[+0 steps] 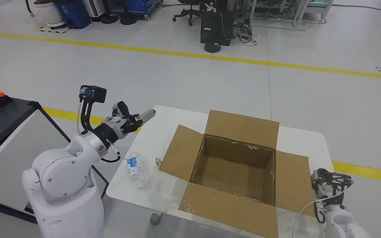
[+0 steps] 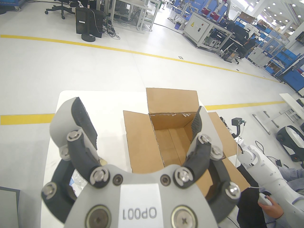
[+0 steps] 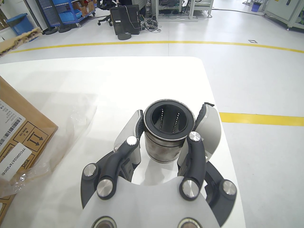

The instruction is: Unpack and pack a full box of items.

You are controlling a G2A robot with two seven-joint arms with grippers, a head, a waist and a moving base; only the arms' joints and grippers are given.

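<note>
Open tool (image 2: 140, 119), empty cardboard box (image 2: 171, 141)

Box (image 1: 238, 153) on table (image 1: 172, 122), plastic bag left, bearing (image 3: 166, 131) right of it

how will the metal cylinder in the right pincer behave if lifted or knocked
The metal cylinder looks like thick-walled steel, so it is probably rigid and heavy for its size. Its smooth sides may slip in the right pincer. Standing on end it seems stable; tipped over, it would likely roll.
</note>
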